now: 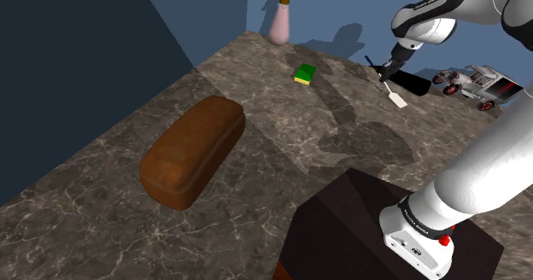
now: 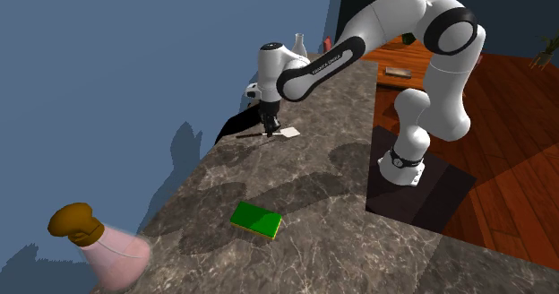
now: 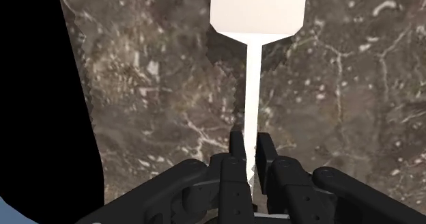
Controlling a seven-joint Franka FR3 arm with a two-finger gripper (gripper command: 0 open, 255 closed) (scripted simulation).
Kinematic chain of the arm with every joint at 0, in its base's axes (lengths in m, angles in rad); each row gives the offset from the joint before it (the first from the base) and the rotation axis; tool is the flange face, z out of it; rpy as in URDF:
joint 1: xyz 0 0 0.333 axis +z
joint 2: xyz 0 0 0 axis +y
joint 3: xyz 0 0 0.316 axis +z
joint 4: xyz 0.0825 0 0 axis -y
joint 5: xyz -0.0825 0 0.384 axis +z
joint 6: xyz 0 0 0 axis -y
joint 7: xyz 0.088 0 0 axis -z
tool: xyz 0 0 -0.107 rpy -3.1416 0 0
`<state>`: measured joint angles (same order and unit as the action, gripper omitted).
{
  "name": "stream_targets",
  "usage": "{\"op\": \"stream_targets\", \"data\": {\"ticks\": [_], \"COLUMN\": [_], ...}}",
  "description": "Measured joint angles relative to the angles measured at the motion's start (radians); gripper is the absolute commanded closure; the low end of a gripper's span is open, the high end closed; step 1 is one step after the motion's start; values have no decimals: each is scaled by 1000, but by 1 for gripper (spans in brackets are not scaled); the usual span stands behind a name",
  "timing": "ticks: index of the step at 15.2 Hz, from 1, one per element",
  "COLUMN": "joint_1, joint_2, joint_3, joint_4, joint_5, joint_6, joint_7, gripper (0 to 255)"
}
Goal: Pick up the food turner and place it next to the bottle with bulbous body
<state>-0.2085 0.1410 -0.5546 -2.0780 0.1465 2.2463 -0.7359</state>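
White-bladed, dark-handled food turner (image 3: 257, 11) in gripper (image 3: 250, 149).

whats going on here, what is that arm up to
The white arm's black tool is shut on the thin handle of a white-bladed food turner, just above the marbled counter. The pink bulbous bottle, which the turner should end up beside, stands well apart at a corner. A green sponge lies roughly between them. The placing is not yet done.
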Motion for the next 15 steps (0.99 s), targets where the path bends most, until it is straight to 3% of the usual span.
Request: {"op": "stream_targets", "data": {"ticks": [15], "joint_1": [12], "joint_2": [-92], "joint_3": [-7], "joint_4": [113], "joint_5": [-72], "joint_6": [-187], "joint_7": [56], "gripper": [255]}}
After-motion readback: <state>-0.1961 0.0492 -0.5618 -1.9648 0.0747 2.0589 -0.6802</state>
